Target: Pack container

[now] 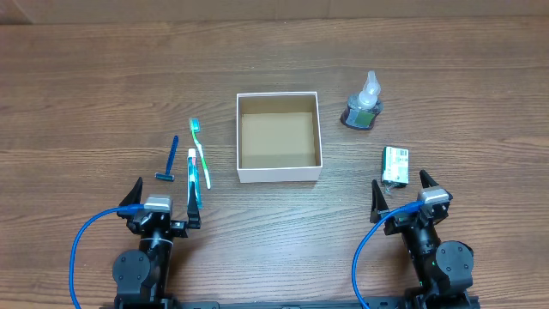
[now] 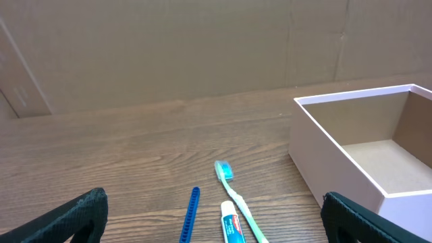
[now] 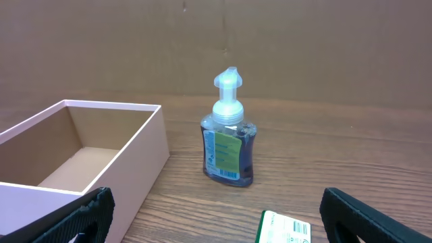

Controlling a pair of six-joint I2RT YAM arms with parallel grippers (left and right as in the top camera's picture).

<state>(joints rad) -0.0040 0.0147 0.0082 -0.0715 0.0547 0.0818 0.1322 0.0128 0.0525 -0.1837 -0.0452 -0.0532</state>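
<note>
At the centre of the table sits one container [image 1: 279, 174], empty and open side up, probably so that both arms can reach it. At its nine o'clock lie one toothbrush [image 1: 200, 153], one toothpaste tube [image 1: 192, 172] and one blue razor [image 1: 169, 161]. One pump bottle [image 1: 363, 105] stands at two o'clock and one green-and-white packet [image 1: 395, 163] lies at four o'clock. The left gripper [image 1: 165, 194] and right gripper [image 1: 400, 184] have their fingers wide apart and hold nothing.

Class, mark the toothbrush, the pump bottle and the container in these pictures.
toothbrush [image 1: 200, 151]: overhead view, middle of its green handle.
pump bottle [image 3: 227, 151]: right wrist view, its green label.
container [image 1: 279, 173]: overhead view, near white wall.
</note>
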